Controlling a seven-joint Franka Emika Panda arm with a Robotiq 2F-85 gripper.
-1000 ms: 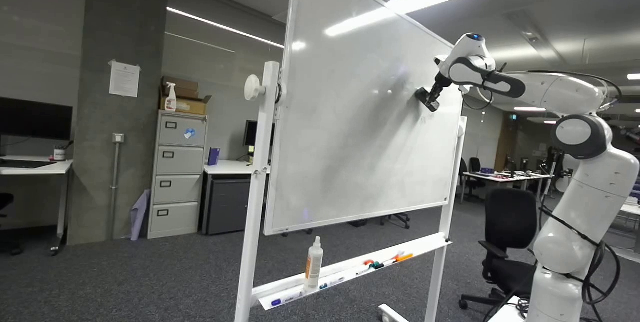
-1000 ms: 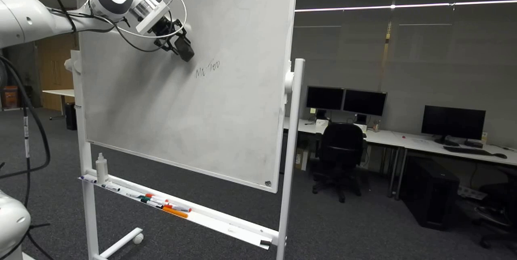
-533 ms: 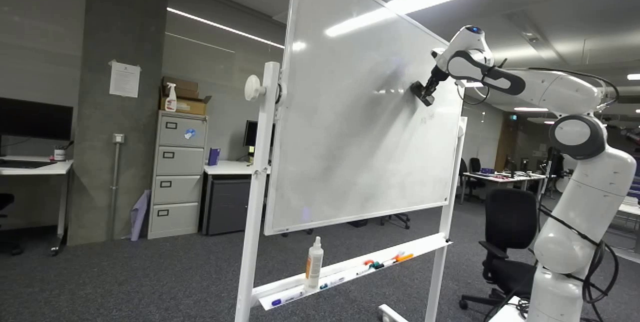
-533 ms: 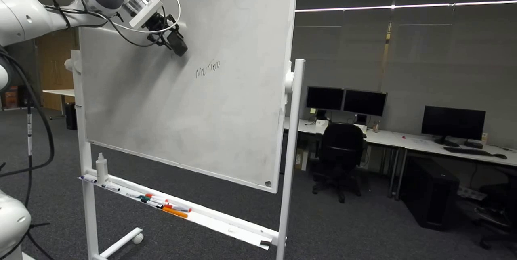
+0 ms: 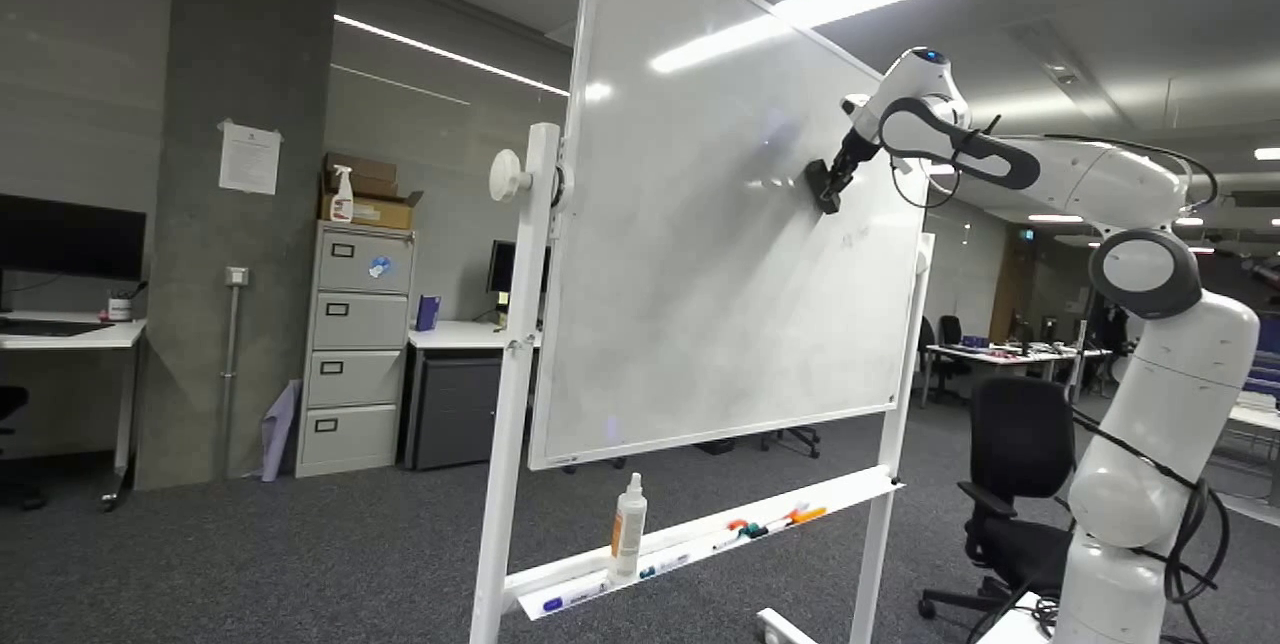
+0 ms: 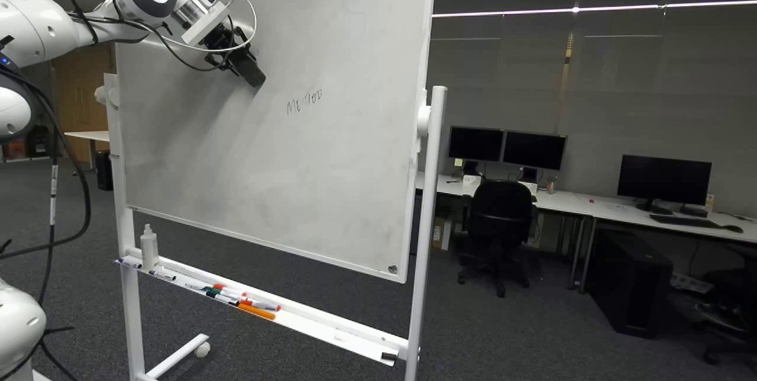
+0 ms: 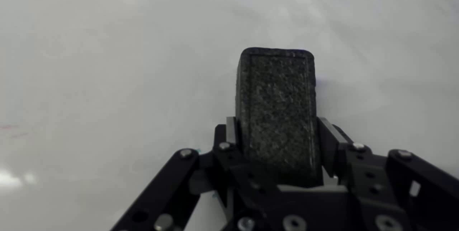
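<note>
A dark, block-shaped eraser (image 7: 277,87) is clamped between the finger pads of my gripper (image 7: 277,130) in the wrist view, its long side pointing away from me. The eraser (image 5: 818,186) lies at or very close to the whiteboard (image 5: 690,344); whether it touches I cannot tell. Seen in an exterior view, the eraser (image 6: 248,70) hangs tilted in the upper left part of the board (image 6: 319,186). To its lower right, thin dark handwriting reading "ME TOO" (image 6: 304,101) stands on the board. A faint bluish smudge (image 7: 322,82) shows beside the eraser.
Below the board runs a white tray (image 6: 337,333) carrying several markers, including an orange one (image 6: 256,310), and a spray bottle (image 5: 628,529). White posts (image 5: 512,374) frame the board. An office chair (image 5: 1020,444) stands behind the arm. Loose cables (image 6: 50,191) loop along the arm.
My gripper, still holding the eraser, has shifted leftward in both exterior views, rising first and then dipping slightly. It is farther from the handwriting, which looks the same.
</note>
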